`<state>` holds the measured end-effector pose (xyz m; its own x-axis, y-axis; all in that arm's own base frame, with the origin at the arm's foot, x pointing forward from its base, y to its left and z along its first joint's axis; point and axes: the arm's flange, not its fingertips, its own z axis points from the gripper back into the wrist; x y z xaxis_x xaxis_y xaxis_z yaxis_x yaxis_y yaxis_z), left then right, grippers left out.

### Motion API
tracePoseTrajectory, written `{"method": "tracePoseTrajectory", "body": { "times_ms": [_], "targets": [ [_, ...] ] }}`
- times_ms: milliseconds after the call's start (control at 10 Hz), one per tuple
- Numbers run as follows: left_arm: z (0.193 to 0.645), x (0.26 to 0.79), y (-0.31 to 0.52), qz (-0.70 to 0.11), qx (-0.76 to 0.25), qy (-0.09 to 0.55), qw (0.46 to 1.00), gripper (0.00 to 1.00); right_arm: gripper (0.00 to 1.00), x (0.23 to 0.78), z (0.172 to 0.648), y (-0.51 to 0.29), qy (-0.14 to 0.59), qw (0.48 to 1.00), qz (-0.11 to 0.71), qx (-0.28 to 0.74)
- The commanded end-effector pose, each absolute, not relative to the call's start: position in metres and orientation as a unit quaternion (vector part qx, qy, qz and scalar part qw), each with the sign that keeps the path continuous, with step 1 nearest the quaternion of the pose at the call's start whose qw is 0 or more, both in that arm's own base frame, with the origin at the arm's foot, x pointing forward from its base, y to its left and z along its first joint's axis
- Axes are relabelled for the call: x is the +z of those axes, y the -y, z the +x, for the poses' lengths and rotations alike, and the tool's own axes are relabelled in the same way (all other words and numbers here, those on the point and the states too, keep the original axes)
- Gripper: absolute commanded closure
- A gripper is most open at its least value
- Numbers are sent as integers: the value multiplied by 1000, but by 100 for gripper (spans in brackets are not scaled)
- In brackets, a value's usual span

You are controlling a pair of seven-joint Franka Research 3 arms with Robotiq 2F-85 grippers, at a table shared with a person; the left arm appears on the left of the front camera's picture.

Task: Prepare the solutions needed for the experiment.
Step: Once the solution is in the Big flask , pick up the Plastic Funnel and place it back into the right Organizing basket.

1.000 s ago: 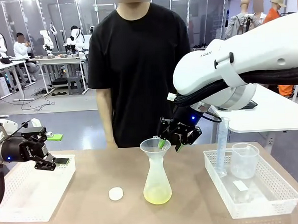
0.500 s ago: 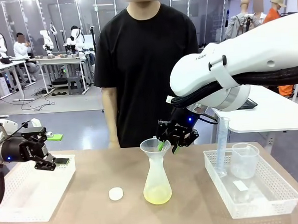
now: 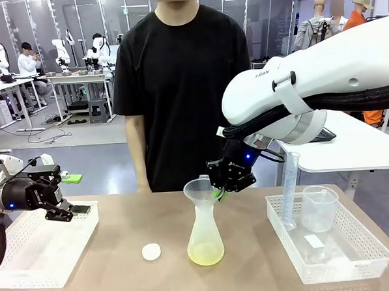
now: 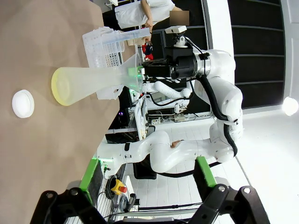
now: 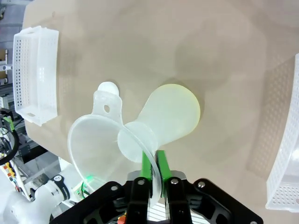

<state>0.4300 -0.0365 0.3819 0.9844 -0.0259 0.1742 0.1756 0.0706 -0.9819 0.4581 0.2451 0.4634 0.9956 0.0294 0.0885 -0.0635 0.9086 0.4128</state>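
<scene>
A shallow, clear yellow-green liquid (image 3: 205,253) lies in the bottom of a flask (image 3: 204,226) mid-table (image 3: 123,279). The right gripper (image 3: 218,194) is clamped on the rim of the funnel (image 3: 198,189) in the flask's neck. The left gripper (image 3: 76,194) hangs wide and empty over a white basket (image 3: 31,258), on a tan tabletop in a bright lab.

Tan table (image 3: 121,231): flask (image 3: 204,236), cap (image 3: 151,252), left tray (image 3: 37,251), right tray (image 3: 348,268)

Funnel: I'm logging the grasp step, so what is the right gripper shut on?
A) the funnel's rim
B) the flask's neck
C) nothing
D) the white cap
A: the right wrist view shows the right gripper closed on the rim of the funnel, which sits in the flask.
</scene>
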Motion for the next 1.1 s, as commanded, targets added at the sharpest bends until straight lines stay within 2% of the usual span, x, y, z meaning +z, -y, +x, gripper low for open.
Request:
{"method": "tracePoseTrajectory", "body": {
  "times_ms": [0,600,1000],
  "targets": [
    [431,384,38,-682,-70,62,725,0,100,466,458,-246,28,975,218,12],
    [431,384,38,-682,-70,62,725,0,100,469,452,-249,29,968,248,20],
    [431,384,38,-682,-70,62,725,0,100,487,439,-245,56,962,267,34]
  ]
}}
